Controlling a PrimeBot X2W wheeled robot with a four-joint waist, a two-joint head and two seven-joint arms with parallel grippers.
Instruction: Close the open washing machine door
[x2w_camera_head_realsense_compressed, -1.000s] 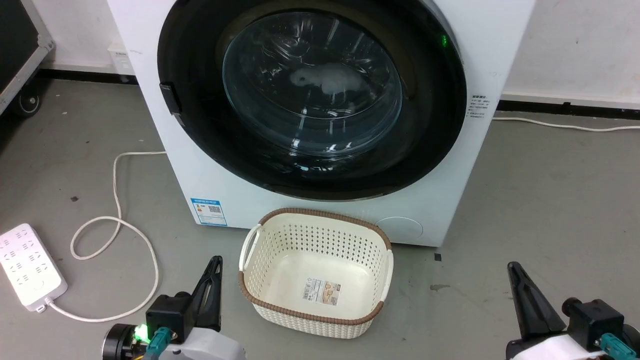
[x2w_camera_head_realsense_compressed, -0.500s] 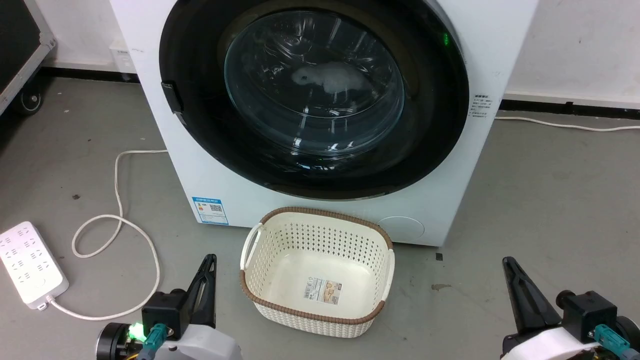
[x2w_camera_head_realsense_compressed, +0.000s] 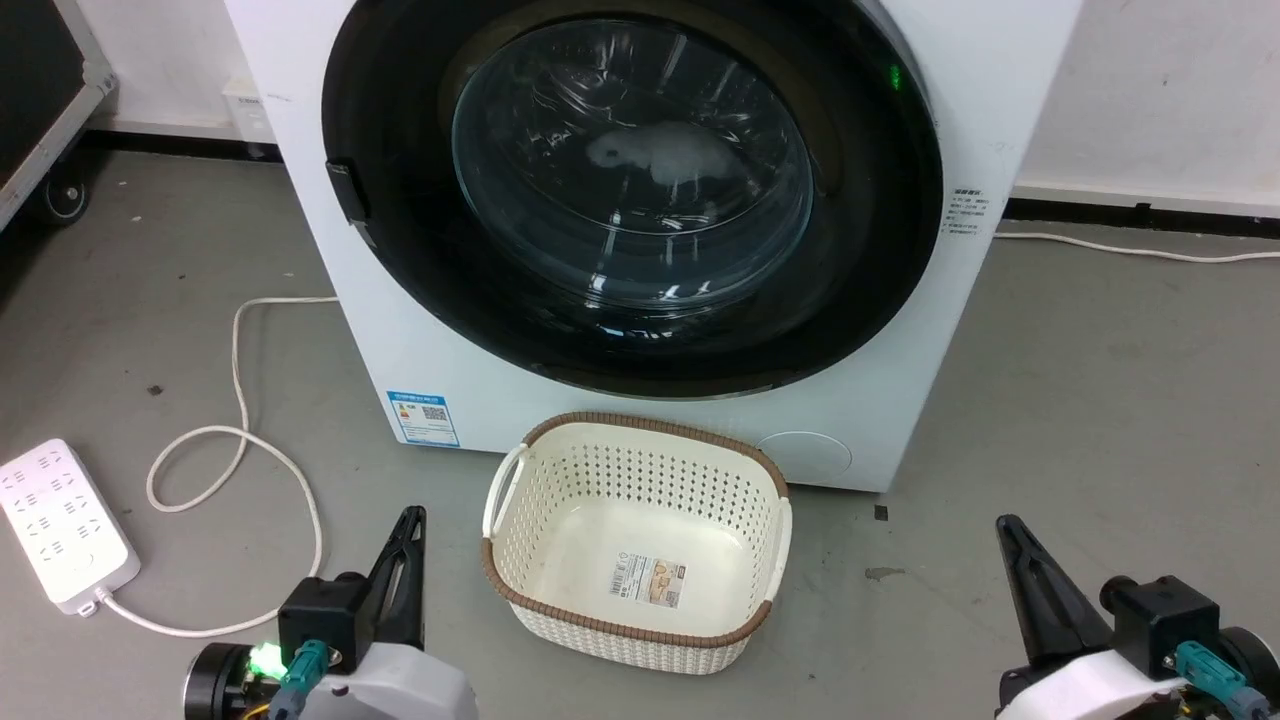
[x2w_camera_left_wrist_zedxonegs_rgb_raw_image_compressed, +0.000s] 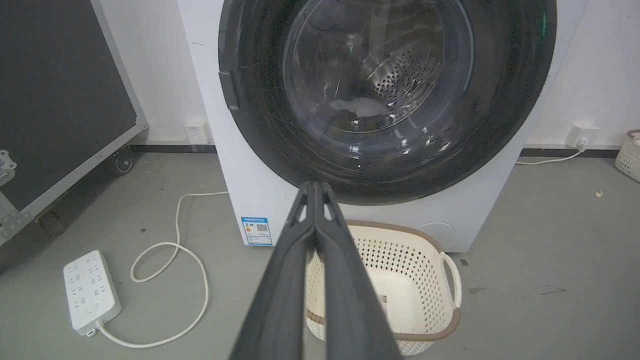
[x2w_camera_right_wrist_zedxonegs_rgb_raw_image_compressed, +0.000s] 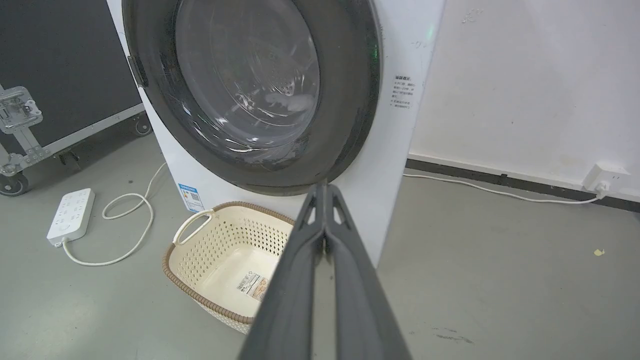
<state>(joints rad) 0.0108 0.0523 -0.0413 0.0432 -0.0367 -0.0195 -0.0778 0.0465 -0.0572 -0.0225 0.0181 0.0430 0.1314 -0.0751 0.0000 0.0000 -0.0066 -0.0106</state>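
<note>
Eased left a shade since earlier, keep left gripper (x2w_camera_head_realsense_compressed: 409, 520) and right gripper (x2w_camera_head_realsense_compressed: 1006, 530) pressed together, clear of basket (x2w_camera_head_realsense_compressed: 650, 419), and confirm washing machine door (x2w_camera_head_realsense_compressed: 630, 190), seemingly flush on machine front (x2w_camera_head_realsense_compressed: 600, 415), latched.

The washing machine door (x2w_camera_head_realsense_compressed: 630, 190) is glossy black plastic around clear glass; the laundry basket (x2w_camera_head_realsense_compressed: 640, 545) is matt perforated cream plastic.
</note>
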